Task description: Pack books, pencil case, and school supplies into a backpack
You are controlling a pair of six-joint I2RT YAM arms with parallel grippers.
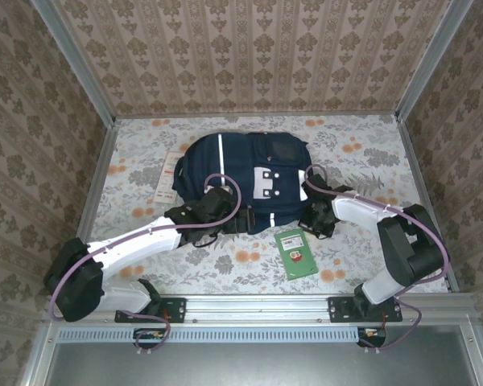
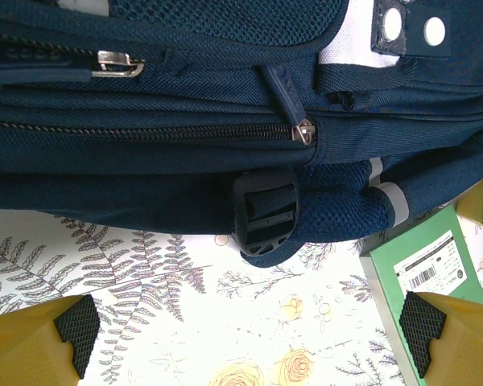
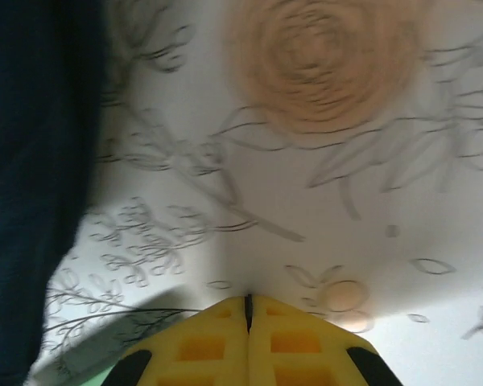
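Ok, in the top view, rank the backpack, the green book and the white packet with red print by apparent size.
1. backpack, by far the largest.
2. green book.
3. white packet, narrower than the book though about as long.

Floral table [image 1: 362, 161]: backpack [image 1: 241, 173], green book [image 1: 296, 252], packet [image 1: 169, 177]

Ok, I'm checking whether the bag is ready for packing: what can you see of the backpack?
The backpack is navy fabric with a white stripe, a white-grey patch and mesh panels. It lies flat on the flowered table. The long zip in the left wrist view is closed. A black buckle sits at its near edge.
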